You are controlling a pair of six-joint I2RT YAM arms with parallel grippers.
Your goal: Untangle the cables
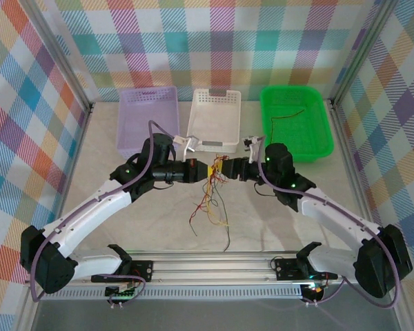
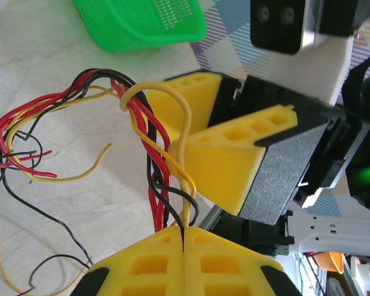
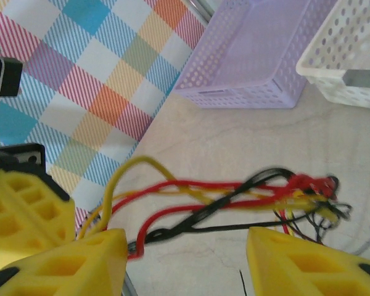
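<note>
The cables (image 1: 210, 203) are a tangle of thin red, yellow and black wires hanging to the table between the two arms. My left gripper (image 1: 205, 171) is shut on the bunch; in the left wrist view the strands (image 2: 154, 142) run into the closed yellow tips (image 2: 184, 233). My right gripper (image 1: 225, 167) faces it closely and stands open. Its yellow fingers (image 2: 234, 157) sit just beside the wires. In the right wrist view the cables (image 3: 234, 197) stretch across above the wide gap of the right gripper (image 3: 185, 262), running up to the left-hand finger.
Three baskets line the back: purple (image 1: 148, 121), white (image 1: 214, 121) and green (image 1: 321, 131), with a couple of loose wires (image 1: 290, 114) lying in the green one. Loose wire ends (image 1: 217, 224) trail toward the front rail (image 1: 214, 265). Plaid walls enclose the table.
</note>
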